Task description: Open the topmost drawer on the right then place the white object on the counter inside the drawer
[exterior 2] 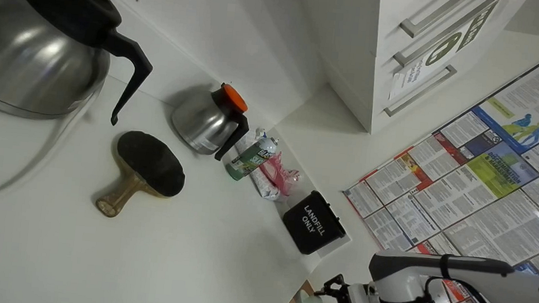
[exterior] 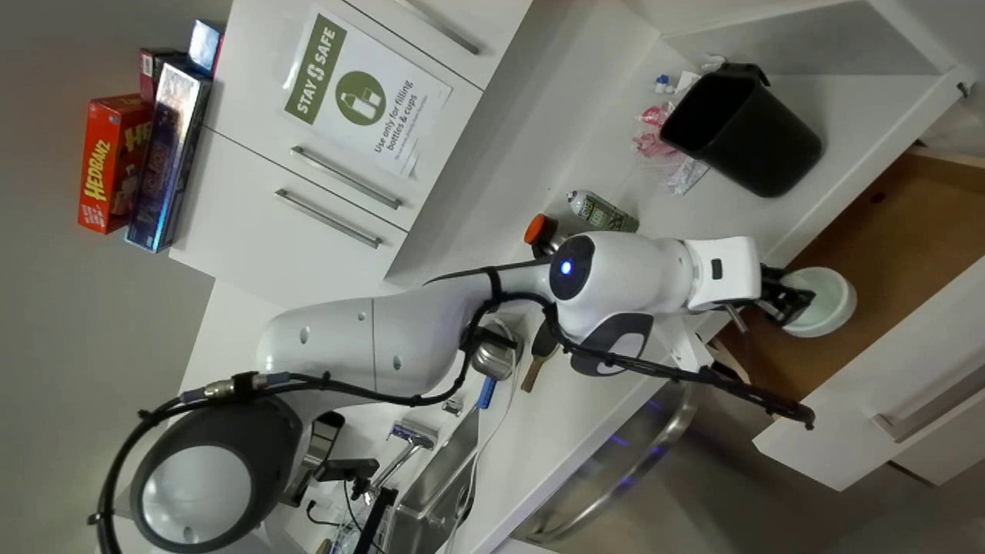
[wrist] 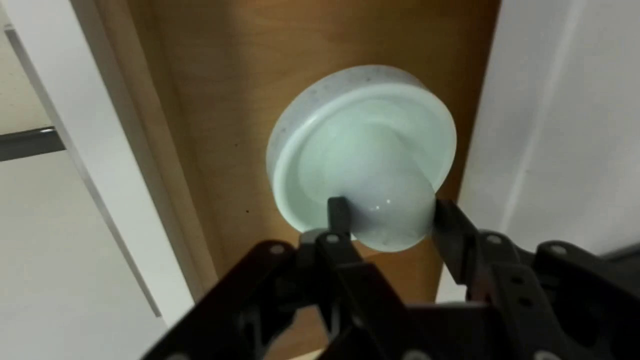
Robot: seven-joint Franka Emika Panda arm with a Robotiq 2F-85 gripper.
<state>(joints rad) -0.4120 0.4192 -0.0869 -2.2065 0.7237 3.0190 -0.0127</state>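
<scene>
"Where's the white object point(wrist: 372, 165)?"

"Over the open drawer point(exterior: 889, 246), its narrow end pinched in the gripper point(wrist: 392, 217). I can't tell if it touches bottom."

"What might go wrong?"

"If it's held high, letting go would drop and maybe tip it. That smooth, rounded end could also slip free under a light squeeze."

"Which way does it point?"

"Narrow end at the gripper, wide round end into the drawer. No clear long axis; its centre line runs roughly along the gripper's reach."

The sign point(exterior: 369, 96) tells me "STAY SAFE" and "Use only for filling bottles & cups", the game box point(exterior: 114, 163) "HEDBANZ", the wastebin point(exterior 2: 314, 223) "LANDFILL ONLY".
</scene>
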